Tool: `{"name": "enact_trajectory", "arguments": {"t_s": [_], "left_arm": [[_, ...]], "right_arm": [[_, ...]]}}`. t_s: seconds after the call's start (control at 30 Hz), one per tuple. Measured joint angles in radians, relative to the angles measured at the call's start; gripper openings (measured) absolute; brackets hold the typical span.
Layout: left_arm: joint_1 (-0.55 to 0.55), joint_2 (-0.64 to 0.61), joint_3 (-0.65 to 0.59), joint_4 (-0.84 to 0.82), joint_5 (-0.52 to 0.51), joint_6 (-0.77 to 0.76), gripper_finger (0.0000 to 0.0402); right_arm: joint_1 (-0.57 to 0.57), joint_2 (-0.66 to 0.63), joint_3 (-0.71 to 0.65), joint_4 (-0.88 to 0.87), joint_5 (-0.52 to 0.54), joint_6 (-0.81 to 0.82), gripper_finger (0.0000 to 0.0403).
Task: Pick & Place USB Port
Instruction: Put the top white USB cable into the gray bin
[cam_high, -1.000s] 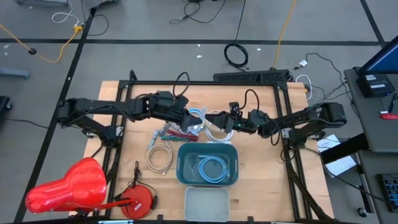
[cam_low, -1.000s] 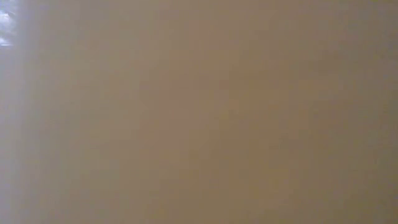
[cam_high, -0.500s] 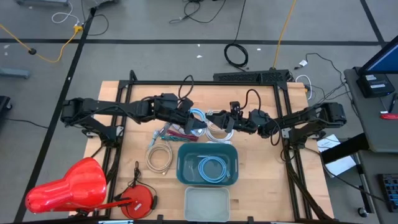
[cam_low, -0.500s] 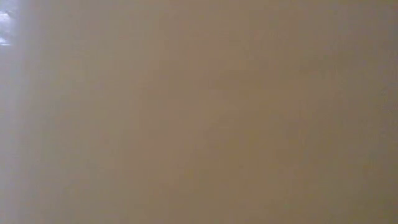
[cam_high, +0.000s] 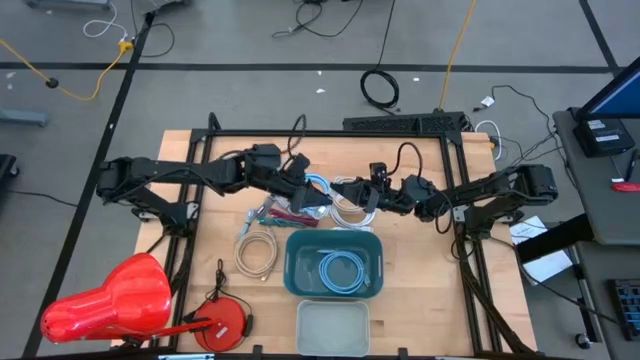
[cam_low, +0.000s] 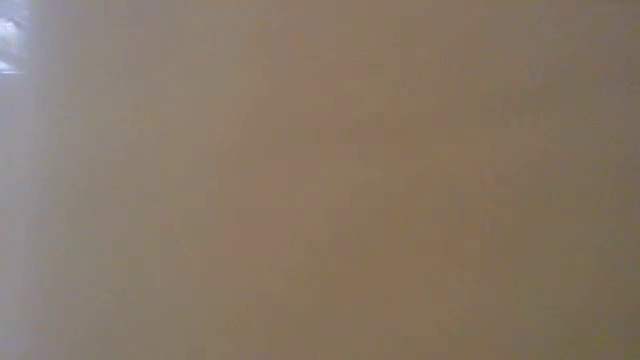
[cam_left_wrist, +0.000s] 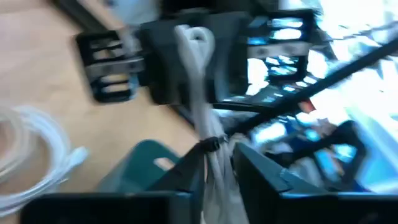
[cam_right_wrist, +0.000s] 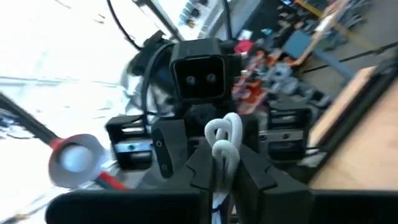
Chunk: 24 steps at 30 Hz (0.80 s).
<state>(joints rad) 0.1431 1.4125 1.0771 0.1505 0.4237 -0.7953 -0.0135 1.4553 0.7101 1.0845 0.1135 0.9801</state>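
A white cable bundle (cam_high: 336, 194), tied round its middle, hangs above the table's centre between my two grippers. My left gripper (cam_high: 318, 195) comes from the table's left and is opening around it (cam_left_wrist: 217, 180). My right gripper (cam_high: 353, 197) comes from the right and is shut on the bundle's looped end (cam_right_wrist: 224, 177). In the left wrist view the bundle (cam_left_wrist: 200, 93) runs forward from my fingers to the right gripper. Below, on the near side, stands a teal bin (cam_high: 296, 268) with a blue cable coil (cam_high: 343, 270) in it. The low view shows nothing. My left gripper is opening, with the bundle still between its two fingers just behind the dark tie (cam_left_wrist: 213, 144). It comes level from the table's left, with the fingers lying along the bundle. The bundle is lifted clear of the table. My right gripper pinches the bundle's looped end (cam_right_wrist: 222, 138) between its two fingers, and the loop sticks out past the fingertips. It comes level from the table's right, facing my left gripper. That end is clear of the table.
Loose cables lie under and beside the grippers: a white coil (cam_high: 257, 252), a red and dark bundle (cam_high: 283, 212) and white and blue coils (cam_high: 320, 186). A pale grey bin (cam_high: 333, 326) stands at the near edge. A red object (cam_high: 110, 300) lies at the near left corner.
My left gripper has risen a little, carrying the cable bundle with it.
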Motion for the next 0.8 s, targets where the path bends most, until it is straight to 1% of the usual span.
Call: {"name": "enact_trajectory", "arguments": {"t_s": [0.07, 0.1, 0.2, 0.27, 0.37, 0.43, 0.5, 0.57, 0.63, 0.8], "left_arm": [[0.016, -0.037, -0.002, 0.013, 0.069, -0.013, 0.0124], [0.022, -0.056, 0.000, 0.057, 0.097, -0.021, 0.0135], [0.033, -0.128, 0.004, 0.101, 0.112, -0.034, 0.0159], [0.035, -0.158, 0.003, 0.129, 0.074, -0.033, 0.0166], [0.049, -0.213, 0.002, 0.104, 0.020, -0.015, 0.0165], [0.061, -0.234, 0.005, 0.064, -0.011, -0.008, 0.0161], [0.066, -0.239, 0.004, -0.010, -0.043, -0.003, 0.0156], [0.056, -0.235, 0.001, -0.093, -0.084, -0.010, 0.0152], [0.030, -0.232, 0.000, -0.154, -0.140, -0.017, 0.0151], [-0.112, -0.192, 0.000, -0.215, -0.329, -0.054, 0.0152]], "right_arm": [[0.000, -0.009, 0.000, 0.000, -0.036, 0.007, 0.0022], [0.000, -0.011, 0.000, -0.015, -0.052, 0.002, 0.0020], [0.009, -0.019, -0.006, -0.048, -0.113, 0.003, 0.0018], [0.023, -0.042, -0.005, -0.034, -0.150, 0.010, 0.0017], [0.066, -0.067, -0.002, -0.053, -0.200, 0.034, 0.0017], [0.106, -0.074, -0.004, -0.074, -0.217, 0.041, 0.0017], [0.157, -0.098, -0.004, -0.096, -0.215, 0.046, 0.0017], [0.219, -0.113, -0.002, -0.115, -0.181, 0.044, 0.0017], [0.292, -0.119, -0.001, -0.152, -0.121, 0.032, 0.0017], [0.499, -0.123, 0.025, -0.170, 0.070, -0.035, 0.0017]]}}
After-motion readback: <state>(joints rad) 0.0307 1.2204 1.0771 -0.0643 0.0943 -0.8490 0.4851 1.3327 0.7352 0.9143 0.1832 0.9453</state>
